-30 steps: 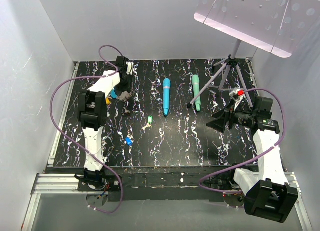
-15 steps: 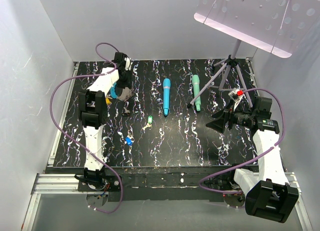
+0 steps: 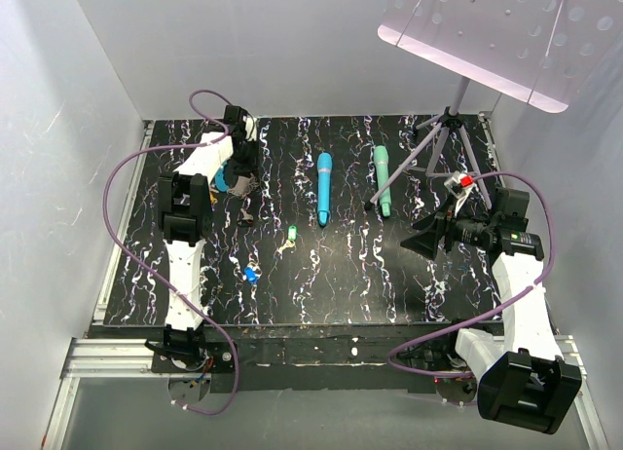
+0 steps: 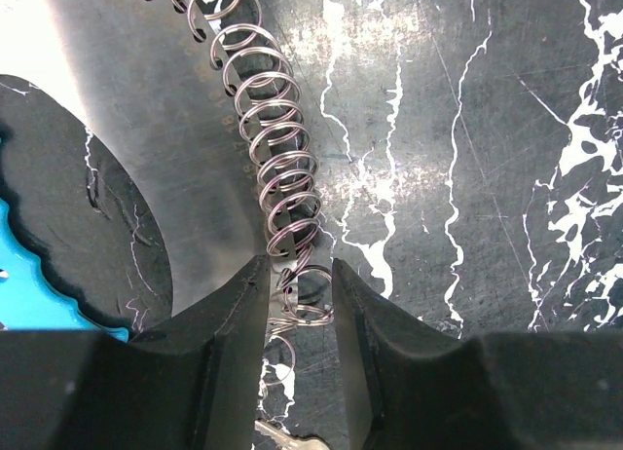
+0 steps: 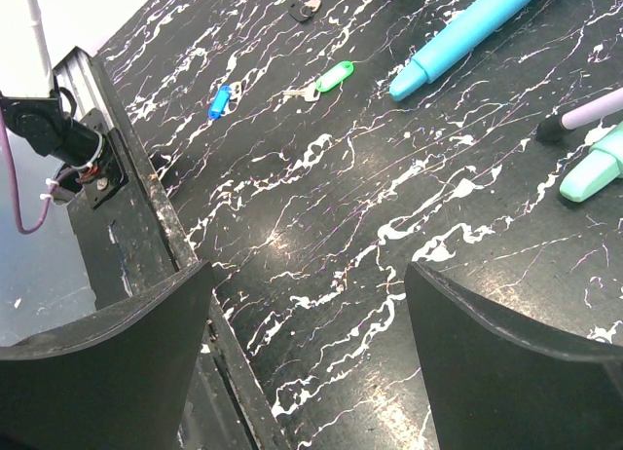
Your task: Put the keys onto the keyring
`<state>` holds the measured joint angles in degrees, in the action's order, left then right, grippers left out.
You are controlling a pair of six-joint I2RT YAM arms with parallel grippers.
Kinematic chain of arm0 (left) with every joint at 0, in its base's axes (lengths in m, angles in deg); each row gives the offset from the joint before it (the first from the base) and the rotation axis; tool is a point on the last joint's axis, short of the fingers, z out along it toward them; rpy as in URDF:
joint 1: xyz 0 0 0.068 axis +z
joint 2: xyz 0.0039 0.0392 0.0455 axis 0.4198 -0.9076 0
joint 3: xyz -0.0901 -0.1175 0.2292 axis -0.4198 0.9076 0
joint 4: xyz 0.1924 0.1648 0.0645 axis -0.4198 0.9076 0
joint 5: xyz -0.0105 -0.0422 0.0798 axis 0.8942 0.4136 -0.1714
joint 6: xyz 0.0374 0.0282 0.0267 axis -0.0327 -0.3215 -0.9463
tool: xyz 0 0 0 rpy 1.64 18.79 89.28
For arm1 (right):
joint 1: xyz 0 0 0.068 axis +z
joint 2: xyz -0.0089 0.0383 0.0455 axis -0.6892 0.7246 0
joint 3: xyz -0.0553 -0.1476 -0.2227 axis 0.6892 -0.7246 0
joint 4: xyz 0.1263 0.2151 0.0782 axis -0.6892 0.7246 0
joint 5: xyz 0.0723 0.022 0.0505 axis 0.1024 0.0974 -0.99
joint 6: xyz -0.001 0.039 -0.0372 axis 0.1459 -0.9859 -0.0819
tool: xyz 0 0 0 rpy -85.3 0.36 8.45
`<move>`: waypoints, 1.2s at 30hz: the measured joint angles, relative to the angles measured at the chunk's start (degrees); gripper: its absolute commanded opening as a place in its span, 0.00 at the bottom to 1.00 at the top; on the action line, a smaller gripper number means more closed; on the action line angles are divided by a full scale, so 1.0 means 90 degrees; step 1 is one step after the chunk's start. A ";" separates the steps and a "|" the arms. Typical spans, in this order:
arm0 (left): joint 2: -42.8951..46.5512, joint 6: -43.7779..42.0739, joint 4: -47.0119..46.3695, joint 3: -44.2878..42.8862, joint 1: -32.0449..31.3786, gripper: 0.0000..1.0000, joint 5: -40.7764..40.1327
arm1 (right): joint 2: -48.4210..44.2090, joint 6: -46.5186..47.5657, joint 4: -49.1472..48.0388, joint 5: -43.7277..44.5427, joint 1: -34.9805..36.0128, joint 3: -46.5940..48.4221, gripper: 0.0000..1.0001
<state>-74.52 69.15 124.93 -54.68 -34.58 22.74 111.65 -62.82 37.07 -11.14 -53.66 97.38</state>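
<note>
The left end effector (image 3: 240,177) is at the far left part of the black table with white marble veins (image 3: 360,275). It is low over the keyring (image 3: 225,181), a flat silver metal plate with coiled wire through holes along its edge and a bright blue curved part beside it. In the left wrist view its two black fingers (image 4: 229,318) are almost closed. The coiled wire (image 4: 282,177) passes between them and seems to touch both, so it is pinched there. The small key with green plastic head (image 3: 290,234) and the small key with blue head (image 3: 250,273) lie on the table, apart from the keyring and nearer to the arm bases. The right end effector (image 3: 421,238) hangs over the right side of the table, its fingers wide apart and holding nothing. The long blue stick-shaped wand (image 3: 323,187) and the teal wand (image 3: 383,180) lie near each other at the middle of the table.
</note>
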 measured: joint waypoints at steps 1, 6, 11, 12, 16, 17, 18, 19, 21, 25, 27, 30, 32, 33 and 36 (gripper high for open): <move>0.0000 -0.0022 0.0034 -0.0019 0.0012 0.29 0.0017 | 0.0000 0.0002 0.0000 0.0000 0.0000 0.0000 0.88; 0.0000 -0.0080 0.0058 -0.0087 0.0036 0.25 0.0095 | 0.0000 0.0022 0.0000 0.0000 0.0002 0.0000 0.88; 0.0000 -0.0117 0.0078 -0.0085 0.0049 0.21 0.0163 | 0.0000 0.0024 0.0002 0.0002 0.0005 0.0000 0.88; 0.0000 -0.0119 0.0080 -0.0087 0.0049 0.19 0.0170 | 0.0000 0.0027 0.0002 0.0000 0.0005 0.0000 0.88; 0.0000 -0.0143 0.0100 -0.0085 0.0049 0.18 0.0216 | 0.0000 0.0044 0.0002 0.0002 0.0005 0.0000 0.88; 0.0000 -0.0143 0.0104 -0.0085 0.0049 0.18 0.0228 | 0.0000 0.0046 0.0002 0.0000 0.0005 0.0000 0.88; 0.0000 -0.0143 0.0102 -0.0085 0.0049 0.18 0.0236 | 0.0000 0.0046 0.0002 0.0000 0.0005 0.0000 0.88; 0.0000 -0.0146 0.0104 -0.0085 0.0049 0.18 0.0253 | 0.0000 0.0051 0.0002 0.0002 0.0005 0.0000 0.88; 0.0000 -0.0160 0.0104 -0.0085 0.0049 0.19 0.0255 | 0.0000 0.0066 0.0002 0.0000 0.0005 0.0000 0.88; 0.0000 -0.0204 0.0121 -0.0085 0.0049 0.19 0.0253 | 0.0000 0.0070 0.0002 0.0000 0.0010 0.0000 0.88; 0.0000 -0.0219 0.0141 -0.0085 0.0049 0.20 0.0250 | 0.0000 0.0073 0.0002 0.0002 0.0010 0.0000 0.88; 0.0000 -0.0255 0.0175 -0.0085 0.0049 0.20 0.0236 | 0.0000 0.0075 0.0002 0.0000 0.0010 0.0000 0.88; 0.0000 -0.0270 0.0197 -0.0085 0.0049 0.21 0.0199 | 0.0000 0.0078 0.0002 0.0002 0.0010 0.0000 0.88; 0.0000 -0.0282 0.0199 -0.0085 0.0049 0.23 0.0187 | 0.0000 0.0078 0.0002 0.0000 0.0010 0.0000 0.88; 0.0044 -0.0313 0.0087 0.0017 0.0049 0.31 0.0146 | 0.0000 0.0087 0.0002 0.0000 0.0010 0.0000 0.88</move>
<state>-74.13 66.33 125.71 -54.53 -34.15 24.05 111.65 -62.03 37.10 -11.14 -53.57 97.38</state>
